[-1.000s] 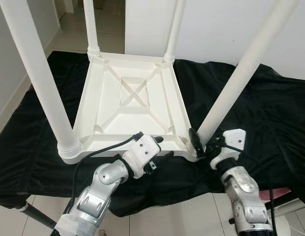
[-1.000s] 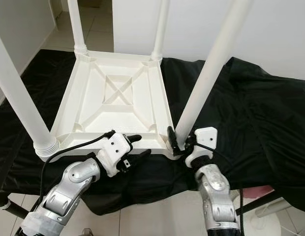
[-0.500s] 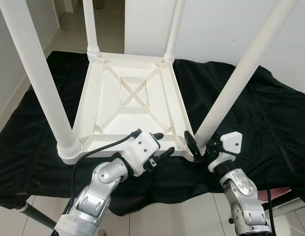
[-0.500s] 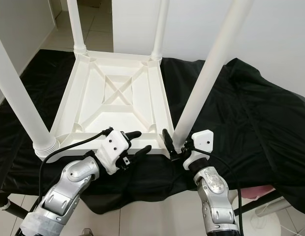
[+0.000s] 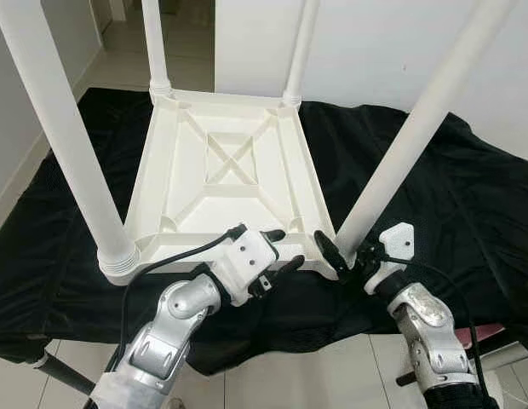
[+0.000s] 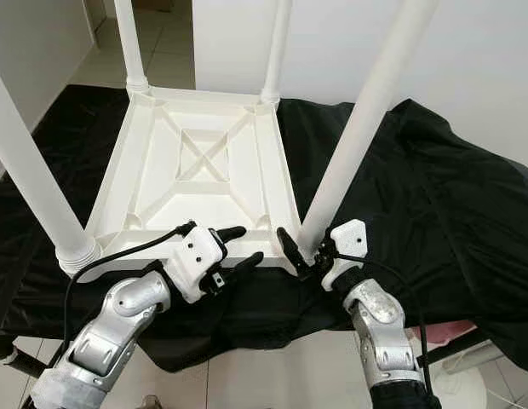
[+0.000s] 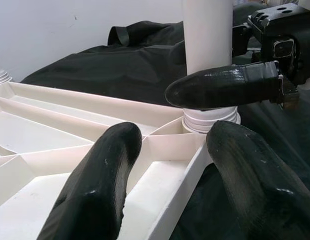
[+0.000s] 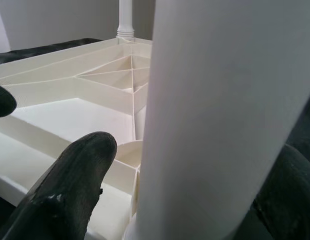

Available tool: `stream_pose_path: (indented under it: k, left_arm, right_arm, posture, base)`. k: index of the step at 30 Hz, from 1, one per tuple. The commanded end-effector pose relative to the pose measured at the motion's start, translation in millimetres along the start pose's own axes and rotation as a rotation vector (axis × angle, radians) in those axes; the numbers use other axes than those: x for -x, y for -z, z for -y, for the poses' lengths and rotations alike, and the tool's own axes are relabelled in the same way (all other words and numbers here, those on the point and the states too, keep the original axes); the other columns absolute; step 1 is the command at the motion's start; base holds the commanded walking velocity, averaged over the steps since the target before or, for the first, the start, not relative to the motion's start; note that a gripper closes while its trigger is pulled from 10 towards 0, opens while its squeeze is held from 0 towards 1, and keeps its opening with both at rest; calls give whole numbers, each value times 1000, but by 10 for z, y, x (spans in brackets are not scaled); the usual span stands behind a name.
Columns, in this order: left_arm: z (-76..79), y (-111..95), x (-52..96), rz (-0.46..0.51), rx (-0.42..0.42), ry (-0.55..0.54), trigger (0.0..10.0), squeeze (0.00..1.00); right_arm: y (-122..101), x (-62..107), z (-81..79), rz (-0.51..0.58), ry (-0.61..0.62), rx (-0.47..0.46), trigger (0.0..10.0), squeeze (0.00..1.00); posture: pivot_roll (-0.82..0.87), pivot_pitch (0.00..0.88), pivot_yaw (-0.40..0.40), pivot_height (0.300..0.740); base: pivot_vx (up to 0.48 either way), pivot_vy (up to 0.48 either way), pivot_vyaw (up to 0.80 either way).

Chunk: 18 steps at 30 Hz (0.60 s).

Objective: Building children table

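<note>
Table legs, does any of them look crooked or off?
Yes. On the upturned white table, the near right leg leans outward to the right from its corner socket, while the near left leg looks seated. The right tool straddles the tilted leg's base.

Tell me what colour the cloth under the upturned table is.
Black: the cloth is plain and wrinkled beneath the white table, shown best in the left eye view.

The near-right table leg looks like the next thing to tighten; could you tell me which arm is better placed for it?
Right, probably. The right gripper straddles that leg at its base; the left gripper sits open at the tabletop's near rim.
</note>
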<state>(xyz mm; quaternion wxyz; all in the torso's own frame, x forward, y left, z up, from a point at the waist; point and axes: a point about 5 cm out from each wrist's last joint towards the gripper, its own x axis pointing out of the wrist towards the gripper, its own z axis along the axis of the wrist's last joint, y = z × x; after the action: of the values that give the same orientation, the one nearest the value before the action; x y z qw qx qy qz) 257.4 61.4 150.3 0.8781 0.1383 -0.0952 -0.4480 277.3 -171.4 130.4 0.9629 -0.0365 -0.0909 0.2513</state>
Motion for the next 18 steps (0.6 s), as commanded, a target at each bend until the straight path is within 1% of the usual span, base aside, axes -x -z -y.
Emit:
stream_pose_path:
  k: [1, 2, 3, 4, 5, 6, 7, 8, 16, 17, 18]
  left_arm:
    - [67, -5, 2, 9, 10, 53, 10000, 0]
    - [75, 0, 0, 7, 9, 55, 10000, 0]
    - [84, 1, -5, 7, 10, 58, 10000, 0]
    - [90, 1, -8, 6, 11, 59, 10000, 0]
    - [90, 1, -8, 6, 11, 59, 10000, 0]
    - [94, -1, -15, 6, 12, 61, 10000, 0]
    - [94, -1, -15, 6, 12, 61, 10000, 0]
    - [96, -4, -19, 6, 14, 62, 10000, 0]
    - [75, -9, -17, 4, 8, 62, 10000, 0]
    - [60, -1, -21, 1, 7, 61, 10000, 0]
    - [60, -1, -21, 1, 7, 61, 10000, 0]
  right_arm:
    - [17, 23, 38, -3, 2, -1, 9922, 0]
    - [22, 11, 44, -6, -11, 5, 9451, 0]
    - [36, 1, 42, -12, -26, 6, 4980, 0]
    - [49, -7, 35, -18, -43, 6, 2157, 0]
    - [49, -7, 35, -18, -43, 6, 2157, 0]
    - [65, -16, 26, -21, -60, 5, 1451, 0]
    - [65, -16, 26, -21, -60, 5, 1451, 0]
    - [78, -21, 16, -24, -75, 8, 0, 0]
    - [120, -23, 17, -36, -93, 5, 0, 0]
    - [143, -24, 27, -47, -73, 1, 9373, 0]
    - [143, -24, 27, -47, -73, 1, 9373, 0]
  posture:
    - [10, 80, -97, 740]
    - [12, 79, -97, 740]
    - [16, 79, -98, 740]
    - [16, 79, -98, 740]
    - [16, 79, -98, 740]
    - [17, 80, -98, 740]
    - [17, 80, -98, 740]
    - [18, 82, -96, 740]
    - [23, 79, -94, 740]
    - [26, 76, -91, 740]
    - [26, 76, -91, 740]
  base:
    - [0, 0, 0]
    - [0, 0, 0]
    - [0, 0, 0]
    - [0, 0, 0]
    - [0, 0, 0]
    - [0, 0, 0]
    - [0, 0, 0]
    - [0, 0, 0]
    - [0, 0, 0]
    - [0, 0, 0]
    - [0, 0, 0]
